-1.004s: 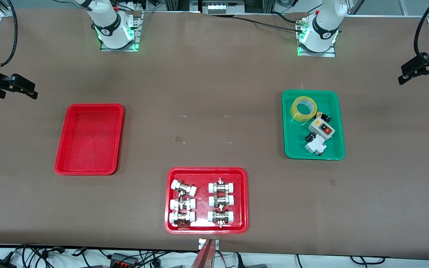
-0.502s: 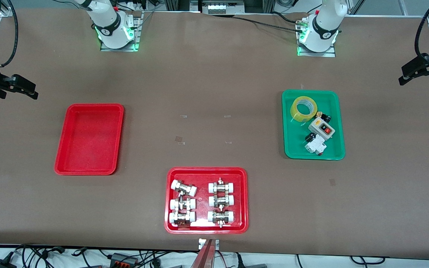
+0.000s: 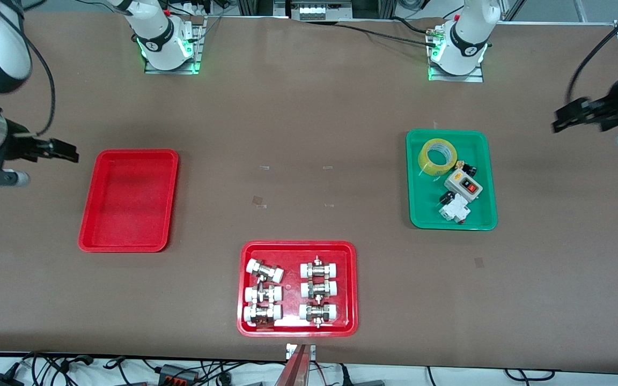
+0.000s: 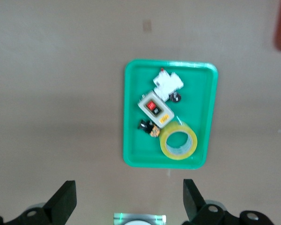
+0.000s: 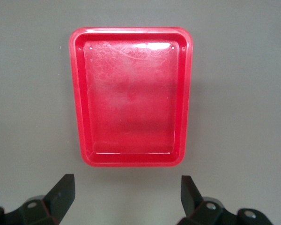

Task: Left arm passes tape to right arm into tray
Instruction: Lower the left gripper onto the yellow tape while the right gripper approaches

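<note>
1. The tape [image 3: 437, 156] is likely light, stiff and slick-sided; judged best pinched across its band, one finger in the white core.
2. It is a translucent yellow roll lying flat in the green tray [image 3: 488, 177], beside a switch box [image 3: 463, 185], well clear of both grippers.
3. The left gripper [image 4: 126, 199] hangs over bare tabletop [image 3: 309, 118], jaws spread, empty.
4. The right gripper [image 5: 124, 194] hangs beside the red tray [image 5: 79, 93], jaws spread, empty.

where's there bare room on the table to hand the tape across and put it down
Bare table lies between the plain red tray and the green tray, above the fittings tray. The plain red tray is empty. The green tray is crowded: tape, switch box, small parts.
</note>
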`<state>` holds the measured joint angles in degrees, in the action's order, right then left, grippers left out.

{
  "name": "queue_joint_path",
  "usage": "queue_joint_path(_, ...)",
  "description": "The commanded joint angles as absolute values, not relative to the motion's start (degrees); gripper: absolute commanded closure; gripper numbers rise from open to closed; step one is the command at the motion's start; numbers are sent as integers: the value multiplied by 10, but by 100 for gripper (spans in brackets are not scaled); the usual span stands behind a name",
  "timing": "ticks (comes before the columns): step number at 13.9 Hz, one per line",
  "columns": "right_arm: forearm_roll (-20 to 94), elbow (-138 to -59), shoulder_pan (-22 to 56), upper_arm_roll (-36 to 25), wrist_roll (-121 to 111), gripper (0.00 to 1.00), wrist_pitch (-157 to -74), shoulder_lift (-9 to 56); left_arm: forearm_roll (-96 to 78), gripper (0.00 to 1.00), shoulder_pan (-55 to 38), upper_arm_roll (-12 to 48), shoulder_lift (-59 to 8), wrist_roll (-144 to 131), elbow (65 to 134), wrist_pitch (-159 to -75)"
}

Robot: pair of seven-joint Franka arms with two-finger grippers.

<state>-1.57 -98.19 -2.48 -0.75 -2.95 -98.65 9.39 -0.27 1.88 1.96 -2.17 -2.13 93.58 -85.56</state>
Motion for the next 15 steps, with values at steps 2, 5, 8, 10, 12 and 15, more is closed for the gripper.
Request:
queue_joint_path(2, -15, -981, -14, -3, -30, 0, -999, 101, -39, 0, 18, 35, -16, -33, 1083, -957)
queue_joint_path(5, -14, -978, -10, -2, -29, 0, -1000, 100, -47, 0, 18, 41, -18, -32, 1182, -1036)
queue_joint_path(8, -14, -977, -1, -2, -29, 0, -1000, 98, -64, 0, 18, 47, -29, -25, 1234, -1092)
queue_joint_path(10, -15, -977, -1, -2, -29, 0, -1000, 98, -70, 0, 18, 58, -53, -25, 1272, -1148)
queue_joint_path(12, -15, -976, -1, -2, -29, 0, -1001, 97, -70, 0, 18, 59, -82, -25, 1298, -1199)
queue_joint_path(15, -16, -976, 1, -2, -29, 0, -1004, 97, -70, 1, 18, 60, -121, -26, 1302, -1220)
